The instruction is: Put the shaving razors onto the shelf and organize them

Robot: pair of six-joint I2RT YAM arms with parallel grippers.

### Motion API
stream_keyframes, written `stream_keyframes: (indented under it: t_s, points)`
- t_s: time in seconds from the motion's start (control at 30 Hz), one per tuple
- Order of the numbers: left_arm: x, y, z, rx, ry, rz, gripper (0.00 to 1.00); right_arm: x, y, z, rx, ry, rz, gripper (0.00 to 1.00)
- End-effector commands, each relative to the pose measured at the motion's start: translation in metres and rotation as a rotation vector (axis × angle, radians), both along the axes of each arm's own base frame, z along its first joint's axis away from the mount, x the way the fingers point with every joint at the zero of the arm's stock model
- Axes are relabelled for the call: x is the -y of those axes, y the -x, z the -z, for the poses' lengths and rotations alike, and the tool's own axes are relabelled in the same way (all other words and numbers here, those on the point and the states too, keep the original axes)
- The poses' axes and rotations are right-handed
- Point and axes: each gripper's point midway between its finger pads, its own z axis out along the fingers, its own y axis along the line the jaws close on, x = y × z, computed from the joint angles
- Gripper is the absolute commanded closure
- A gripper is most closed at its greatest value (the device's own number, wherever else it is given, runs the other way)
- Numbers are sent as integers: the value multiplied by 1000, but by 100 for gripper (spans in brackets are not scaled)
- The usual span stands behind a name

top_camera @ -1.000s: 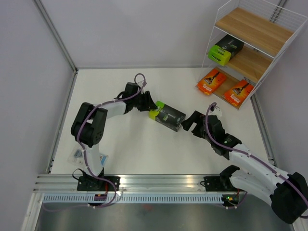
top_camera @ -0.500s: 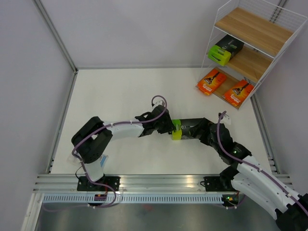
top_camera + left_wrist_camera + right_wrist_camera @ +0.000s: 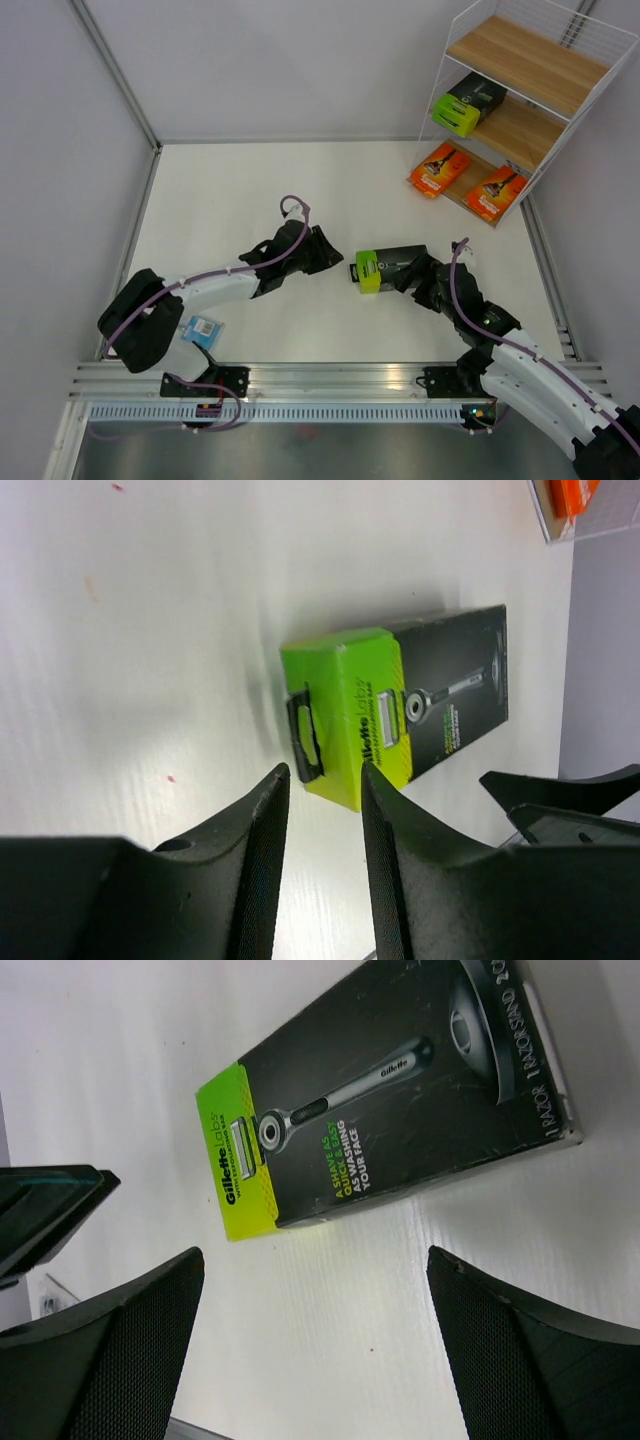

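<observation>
Two boxes [image 3: 392, 267], two cards [image 3: 441, 168], one blister [image 3: 203, 327], one shelf [image 3: 530, 62]

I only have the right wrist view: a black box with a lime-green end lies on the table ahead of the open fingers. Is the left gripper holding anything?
Observer: No. In the left wrist view the left gripper is slightly open with nothing between its fingers; the box lies on the table beyond them.
Operator: What is on the shelf so far?
Observer: In the top view the shelf holds a second black-and-green box on its middle board, and two orange cards on the lowest.
Operator: Any pack lying elsewhere?
Observer: Yes, a clear blister with a blue card lies by the left arm's base.
</observation>
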Motion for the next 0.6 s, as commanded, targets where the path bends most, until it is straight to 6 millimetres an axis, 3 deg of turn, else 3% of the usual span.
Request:
stream_keyframes:
  t_s: [0.0, 0.03, 0.13, 0.37, 0.57]
  points:
    - [-7, -7, -8, 70, 89, 60, 60, -17, -3, -1, 10, -150, 6, 2]
    - [-4, -3, -7, 69, 121, 94, 60, -19, 1, 10, -9, -178, 8, 2]
    - [3, -7, 0, 70, 163, 125, 60, -27, 0, 8, -1, -273, 19, 2]
    - [23, -12, 20, 15, 250, 137, 59, -14, -3, 0, 24, -216, 61, 2]
    - [27, -14, 41, -43, 239, 123, 60, -7, -3, -3, 37, -215, 91, 2]
